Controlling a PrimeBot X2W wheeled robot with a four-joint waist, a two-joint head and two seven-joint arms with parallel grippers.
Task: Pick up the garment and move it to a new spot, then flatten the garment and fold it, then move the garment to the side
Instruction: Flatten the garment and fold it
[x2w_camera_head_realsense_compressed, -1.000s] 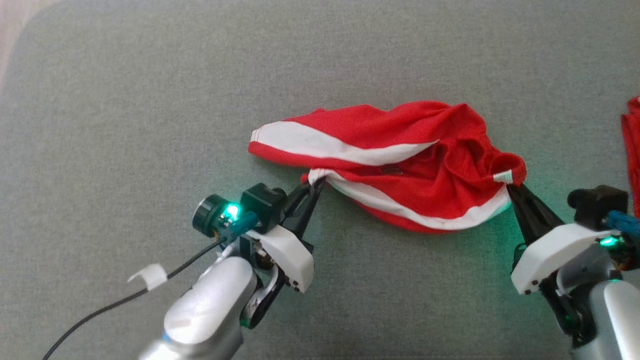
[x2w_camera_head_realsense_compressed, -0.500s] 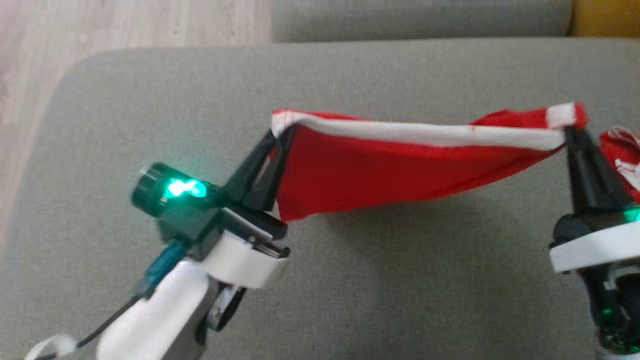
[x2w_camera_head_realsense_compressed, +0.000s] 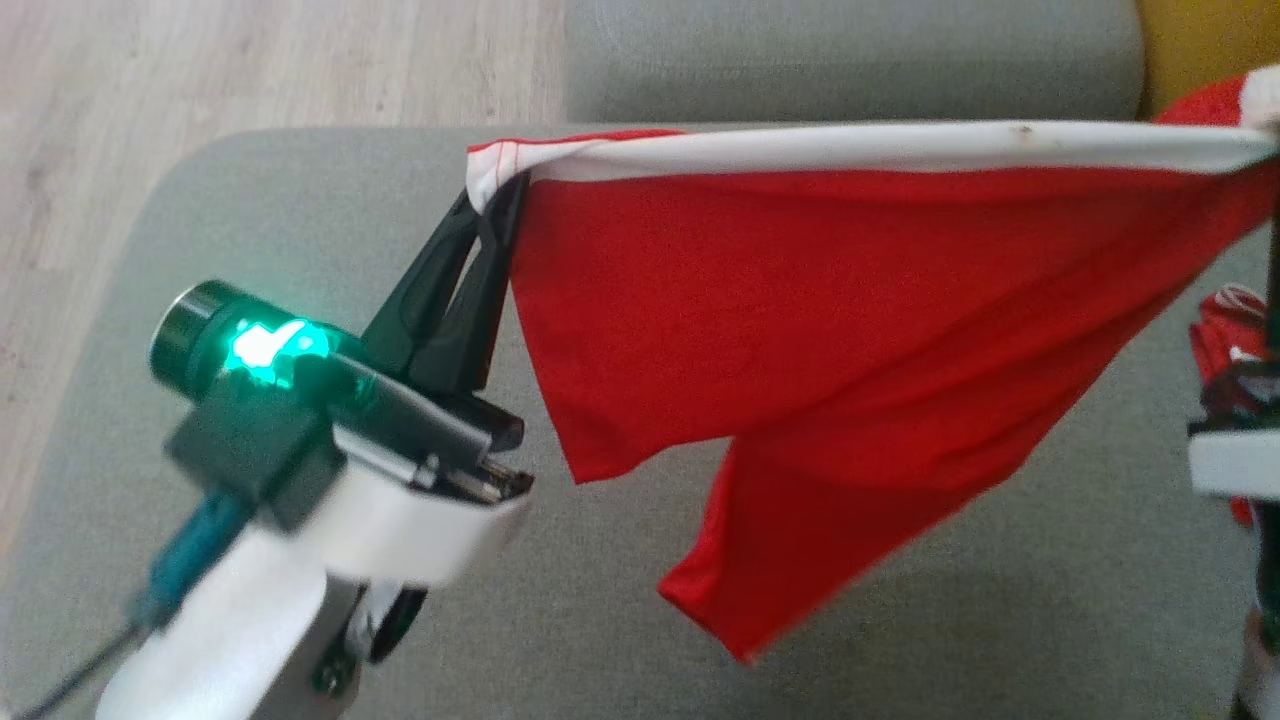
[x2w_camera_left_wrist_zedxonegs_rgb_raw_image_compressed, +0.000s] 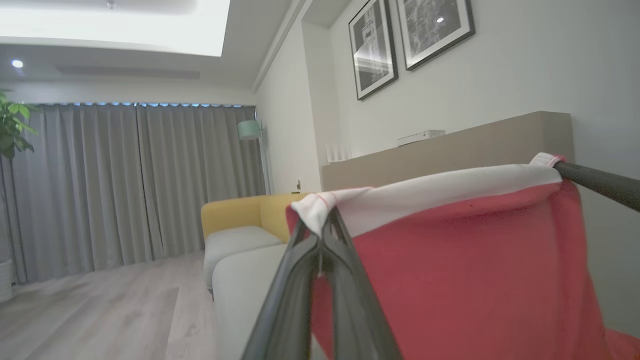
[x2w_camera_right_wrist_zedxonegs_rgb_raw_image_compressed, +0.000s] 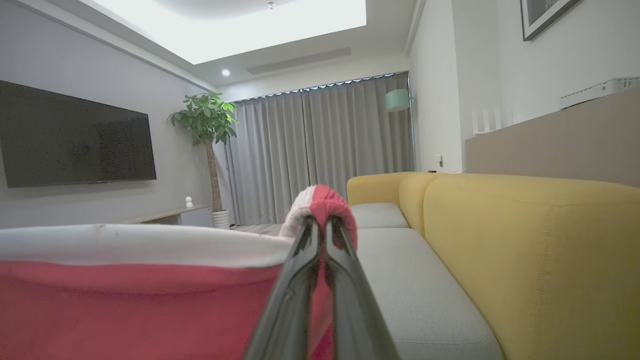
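The red garment (x2w_camera_head_realsense_compressed: 800, 300), thin smooth fabric with a white band along its top edge, hangs stretched between the left end effector (x2w_camera_head_realsense_compressed: 495, 200) and right end effector (x2w_camera_right_wrist_zedxonegs_rgb_raw_image_compressed: 320, 227), each clamped shut on an upper corner, its loose pointed folds drooping below them over the grey woven sofa cushion (x2w_camera_head_realsense_compressed: 250, 260).

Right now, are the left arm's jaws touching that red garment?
Touching. The left wrist view shows the left jaws clamped shut on the white-banded corner of the garment.
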